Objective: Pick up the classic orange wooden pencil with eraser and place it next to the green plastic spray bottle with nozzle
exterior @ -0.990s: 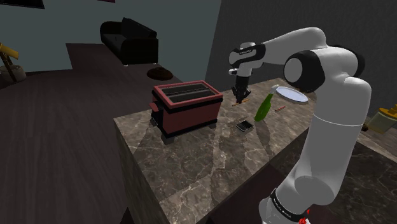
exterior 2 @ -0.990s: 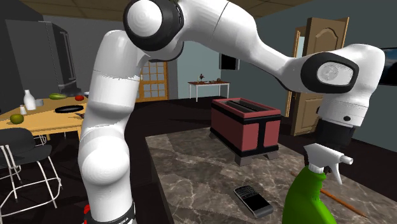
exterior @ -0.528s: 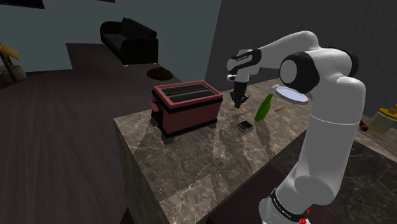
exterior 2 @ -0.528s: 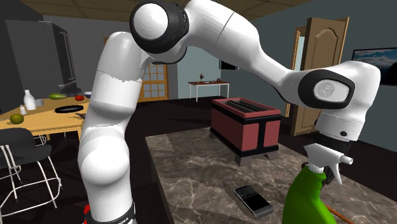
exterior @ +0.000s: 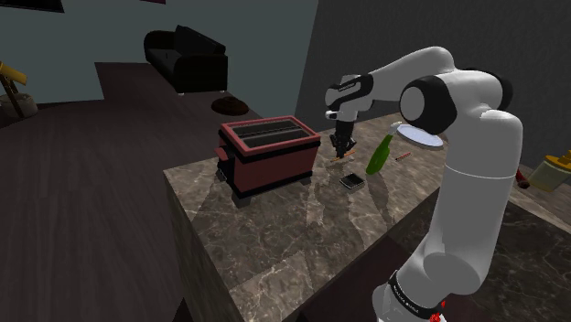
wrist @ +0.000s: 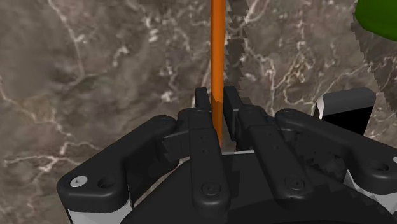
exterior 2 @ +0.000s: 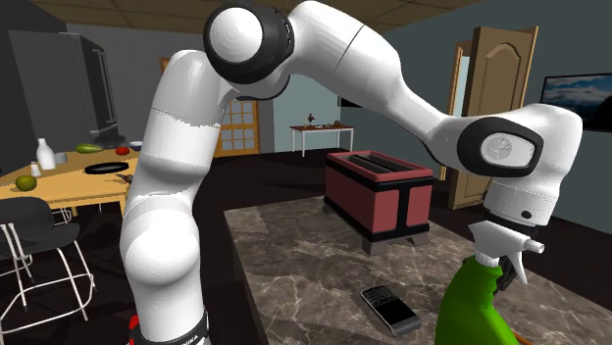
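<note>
My gripper point(wrist: 217, 97) has sunk toward the counter point(wrist: 95, 76), jaws pinched tight on the orange pencil point(wrist: 217, 38), green spray bottle point(wrist: 379, 18) close by, so release looks near.

The shoulder view overlooks the marble counter point(exterior: 302, 220) from afar, the second exterior view skims it from beside the spray bottle point(exterior 2: 476, 304), and the wrist view stares down at it closely.

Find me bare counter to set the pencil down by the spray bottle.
Bare: the marble counter from the red toaster toward the near edge. Crowded: the far corner, where black handset, green spray bottle, plate and the gripper clasping the orange pencil bunch.
</note>
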